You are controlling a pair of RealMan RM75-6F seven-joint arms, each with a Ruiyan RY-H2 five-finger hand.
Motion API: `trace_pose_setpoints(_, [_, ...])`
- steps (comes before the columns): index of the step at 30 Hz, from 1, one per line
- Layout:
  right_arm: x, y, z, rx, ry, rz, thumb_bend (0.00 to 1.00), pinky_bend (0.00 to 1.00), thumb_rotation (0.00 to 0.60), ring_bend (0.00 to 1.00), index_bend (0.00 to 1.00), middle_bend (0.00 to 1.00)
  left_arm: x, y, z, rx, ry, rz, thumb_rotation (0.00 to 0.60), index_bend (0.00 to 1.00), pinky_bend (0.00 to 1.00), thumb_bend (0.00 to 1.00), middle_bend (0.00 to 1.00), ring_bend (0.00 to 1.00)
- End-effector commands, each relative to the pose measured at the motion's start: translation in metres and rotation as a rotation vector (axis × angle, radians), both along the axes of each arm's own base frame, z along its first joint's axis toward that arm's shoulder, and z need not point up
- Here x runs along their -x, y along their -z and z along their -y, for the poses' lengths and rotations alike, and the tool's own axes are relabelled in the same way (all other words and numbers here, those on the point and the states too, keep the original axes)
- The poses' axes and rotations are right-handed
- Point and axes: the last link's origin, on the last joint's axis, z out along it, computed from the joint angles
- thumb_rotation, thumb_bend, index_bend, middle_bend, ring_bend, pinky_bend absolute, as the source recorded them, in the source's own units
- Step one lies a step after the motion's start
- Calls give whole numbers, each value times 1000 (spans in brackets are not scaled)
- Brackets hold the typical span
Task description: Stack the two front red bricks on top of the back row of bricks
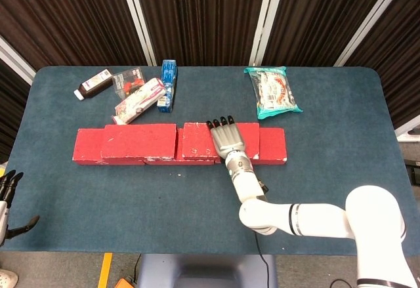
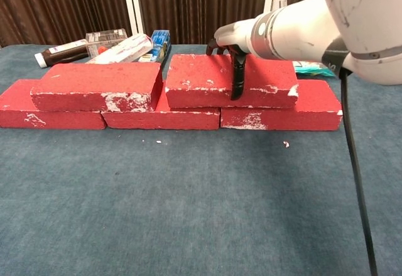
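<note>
the right hand (image 1: pixel 228 142) grips the right upper brick (image 2: pixel 207 80), thumb down its front face. it sits on the back row (image 2: pixel 281 117) beside the left upper brick (image 2: pixel 94 86). the left hand (image 1: pixel 8 196) hangs open off the table edge.

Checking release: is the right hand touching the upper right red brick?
Touching. In the chest view the right hand wraps the upper right red brick, thumb down its front face.
</note>
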Motion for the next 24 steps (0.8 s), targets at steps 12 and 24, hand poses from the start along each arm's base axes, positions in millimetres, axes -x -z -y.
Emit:
trace_pose_setpoints(12, [-4,10,2,6,0,15,482,0,600,157,310,268,1,-3,0,-7,-6,11,600,0,17,198,0,0])
trace_pose_setpoints(24, [-9,14,5,9,11,35,485,0,600,157,311,268,3,-4,0,-12,-23,7,600,0,17,199,0,0])
